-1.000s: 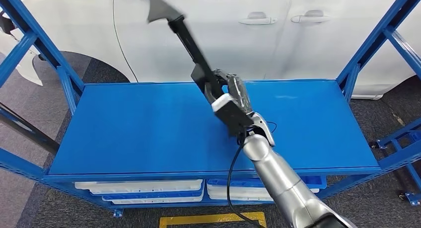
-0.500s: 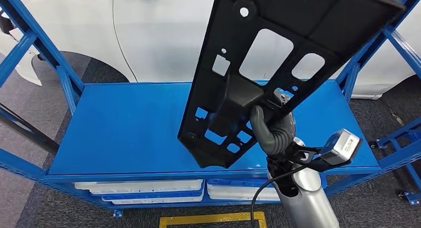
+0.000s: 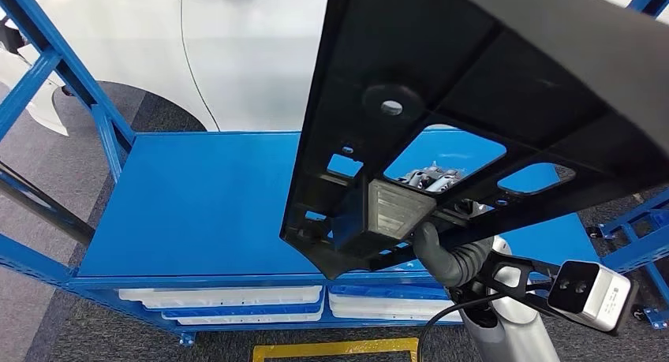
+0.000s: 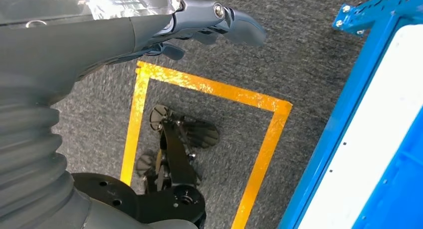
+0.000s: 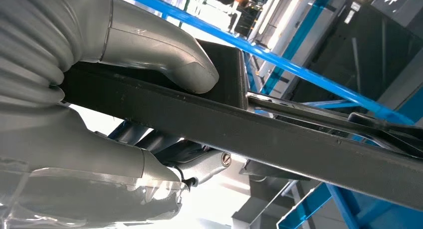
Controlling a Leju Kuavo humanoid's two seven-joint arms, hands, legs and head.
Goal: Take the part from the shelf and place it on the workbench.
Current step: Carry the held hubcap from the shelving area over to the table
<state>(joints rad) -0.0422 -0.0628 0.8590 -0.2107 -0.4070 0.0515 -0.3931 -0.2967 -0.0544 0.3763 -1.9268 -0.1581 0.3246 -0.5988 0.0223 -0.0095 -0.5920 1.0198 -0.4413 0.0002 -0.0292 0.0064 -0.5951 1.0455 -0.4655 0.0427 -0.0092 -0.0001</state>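
Right robot hand [image 3: 451, 251] grips the part [image 3: 473, 102], lifted at one o'clock above the shelf [image 3: 197, 204]; keep your squeeze firm turning away.

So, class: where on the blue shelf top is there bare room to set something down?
The shelf top is bare from its left posts to the black part. The right side is crowded: the right hand holds that part there.

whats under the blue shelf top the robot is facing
Under the blue metal shelf top, white and blue flat trays sit stacked on a lower level. The large black plastic panel held by the right hand covers the right side.
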